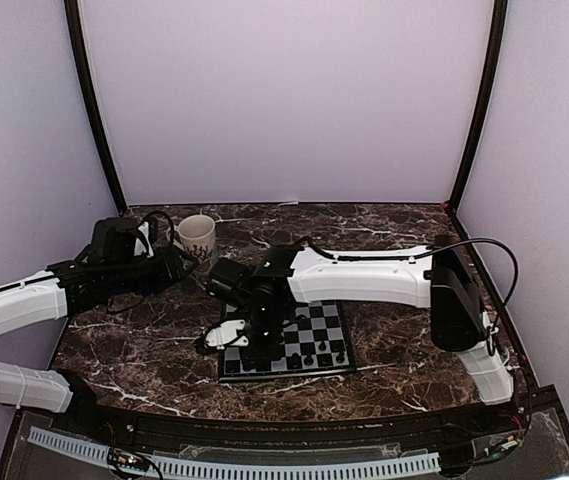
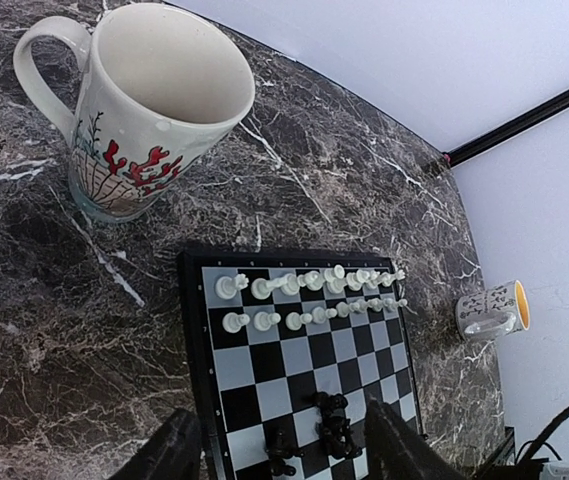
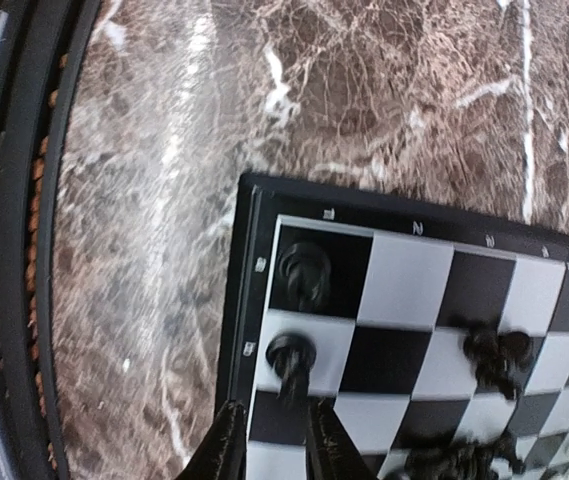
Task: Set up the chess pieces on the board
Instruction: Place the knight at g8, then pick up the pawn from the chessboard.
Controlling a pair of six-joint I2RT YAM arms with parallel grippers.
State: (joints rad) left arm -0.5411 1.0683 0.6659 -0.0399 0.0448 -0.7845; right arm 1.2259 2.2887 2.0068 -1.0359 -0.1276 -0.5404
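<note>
The board (image 1: 309,318) lies in the middle of the table, partly under my right arm. In the left wrist view the board (image 2: 264,365) has two rows of white pieces (image 2: 309,283) along its far side and a huddle of black pieces (image 2: 332,420) nearer my left gripper (image 2: 282,455), which is open, empty and held above the table to the left of the board. In the right wrist view two black pieces (image 3: 304,272) stand on the corner square of the board (image 3: 404,290) and the edge square next to it. My right gripper (image 3: 274,420) is narrowly open, with the top of the nearer black piece (image 3: 292,358) between its fingertips.
A white mug with a red pattern (image 1: 196,240) stands behind the board's left side, close to my left gripper (image 1: 176,262); it is large in the left wrist view (image 2: 154,100). A second mug (image 2: 492,310) stands to the right of the board. The table's front rim (image 3: 24,250) is near my right gripper (image 1: 236,340).
</note>
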